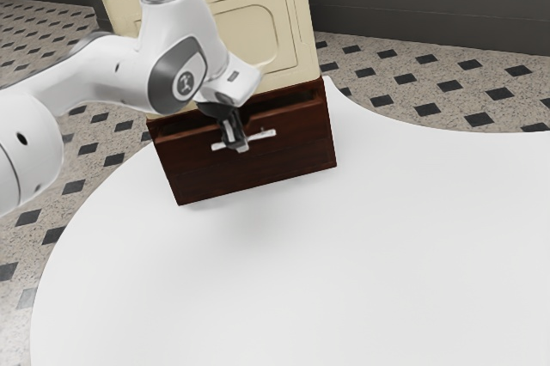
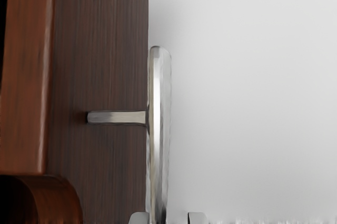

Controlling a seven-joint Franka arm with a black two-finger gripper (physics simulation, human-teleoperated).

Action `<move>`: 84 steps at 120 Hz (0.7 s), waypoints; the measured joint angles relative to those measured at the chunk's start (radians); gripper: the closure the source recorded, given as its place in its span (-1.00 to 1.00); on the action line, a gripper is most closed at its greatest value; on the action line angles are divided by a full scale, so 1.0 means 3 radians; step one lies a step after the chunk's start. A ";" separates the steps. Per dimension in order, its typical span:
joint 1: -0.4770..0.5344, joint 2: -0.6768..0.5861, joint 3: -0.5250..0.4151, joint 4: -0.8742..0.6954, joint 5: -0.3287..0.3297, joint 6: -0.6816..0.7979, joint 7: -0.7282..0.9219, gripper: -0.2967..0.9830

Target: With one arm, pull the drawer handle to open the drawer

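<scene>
The black gripper (image 1: 235, 141) is at the silver bar handle (image 1: 264, 135) on the dark brown drawer front (image 1: 296, 143). Seen from the wrist, the gripper (image 2: 168, 218) has its two fingertips apart, with the handle (image 2: 157, 129) running between them. The bar lies close to one fingertip, and a gap separates it from the other. A short post joins the bar to the wooden front (image 2: 105, 66). Above the front, a dark recess (image 1: 290, 100) is visible; how far out the drawer stands, I cannot tell.
A cream cabinet body (image 1: 296, 14) rises behind and above the brown front. White tabletop (image 1: 344, 254) extends in front of it and toward the exterior view's right. Patterned floor (image 1: 430, 87) lies beyond the table's edge.
</scene>
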 joint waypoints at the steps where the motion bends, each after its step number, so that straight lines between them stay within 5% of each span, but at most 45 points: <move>1: -0.0002 -0.0008 0.0000 -0.0011 0.0000 0.0002 -0.0001 0.53; 84: -0.0238 -0.0524 -0.0003 -0.0717 0.0010 0.0155 -0.0121 0.54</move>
